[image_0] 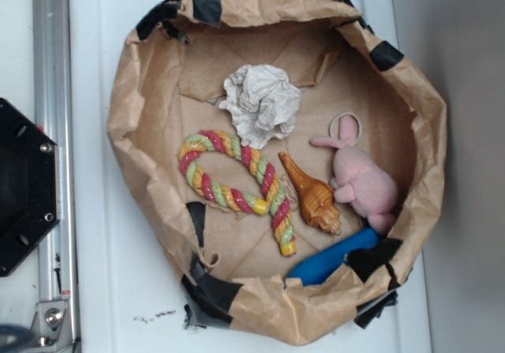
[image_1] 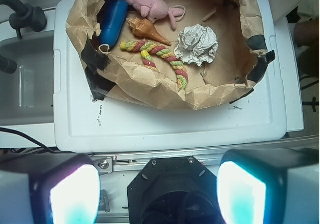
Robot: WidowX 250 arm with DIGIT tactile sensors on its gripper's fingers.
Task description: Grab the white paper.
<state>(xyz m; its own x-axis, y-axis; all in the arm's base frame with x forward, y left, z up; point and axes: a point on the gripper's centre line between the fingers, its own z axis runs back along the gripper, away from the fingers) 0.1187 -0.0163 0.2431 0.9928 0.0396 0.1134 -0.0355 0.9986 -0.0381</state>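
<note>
five things crowd the paper bag (image_0: 126,124), my hand (image_1: 157,194) hangs with fingers spread well short of it, and the white paper (image_0: 260,104) at the back touches the rope toy (image_0: 237,181), so i could snag rope or the bag wall.

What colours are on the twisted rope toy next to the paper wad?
The rope toy is twisted in red, yellow and pale green strands, clearest in the exterior view, lying beside the white paper.

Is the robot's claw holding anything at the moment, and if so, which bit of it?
Nothing is held. The gripper is open, its fingers wide apart above the tray's near edge, with only air between them. The white paper lies untouched in the brown paper bowl.
</note>
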